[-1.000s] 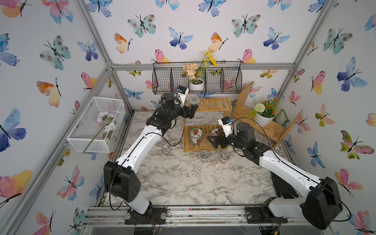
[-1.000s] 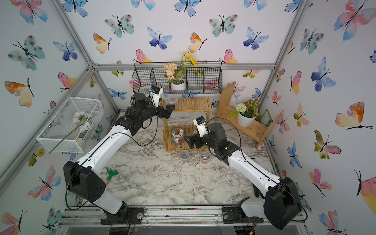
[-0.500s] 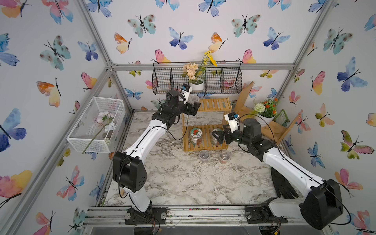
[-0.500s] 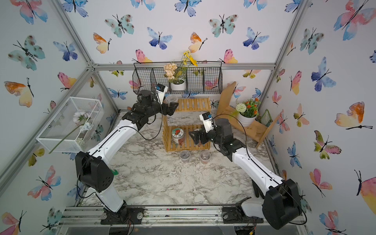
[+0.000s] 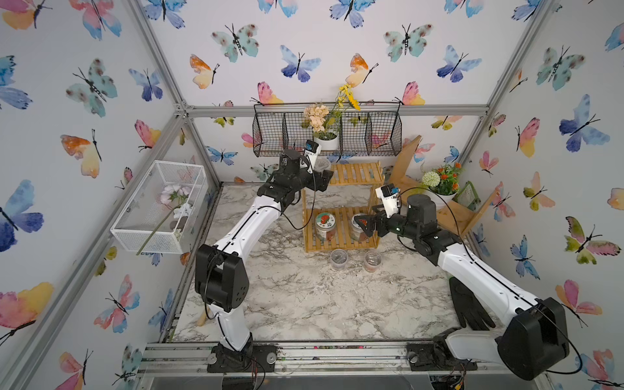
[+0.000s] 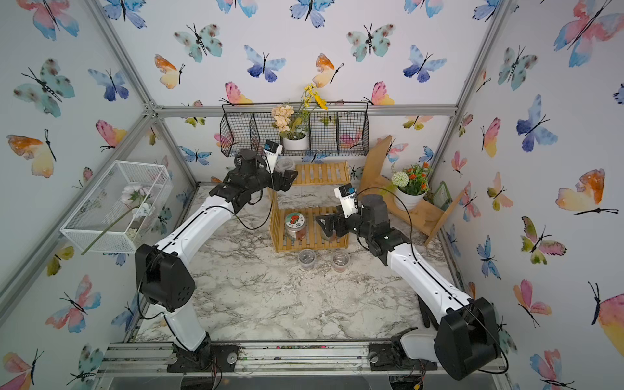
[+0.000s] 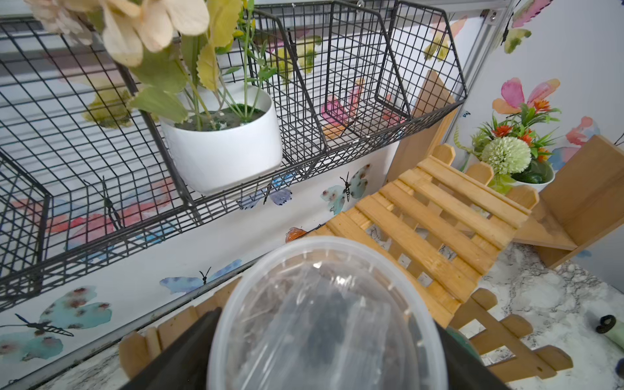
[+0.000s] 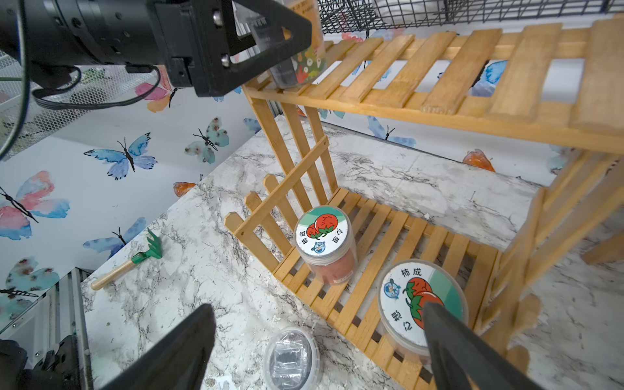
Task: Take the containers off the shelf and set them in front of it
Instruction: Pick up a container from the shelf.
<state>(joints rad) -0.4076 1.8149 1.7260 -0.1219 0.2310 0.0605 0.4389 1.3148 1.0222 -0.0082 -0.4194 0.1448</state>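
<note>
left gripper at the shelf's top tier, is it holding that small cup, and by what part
Cannot be told. The left gripper has a finger on either side of the small cup, which stands on the shelf, but a firm grip isn't visible.

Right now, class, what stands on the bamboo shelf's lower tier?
Two jars with teal-white lids stand on the lower tier: one in plain sight, the other partly behind a finger of the right gripper.

The left jar lid (image 8: 322,233) and the right jar lid (image 8: 405,287) both show the Chinese words 心想 and 柿成 in dark letters.
</note>
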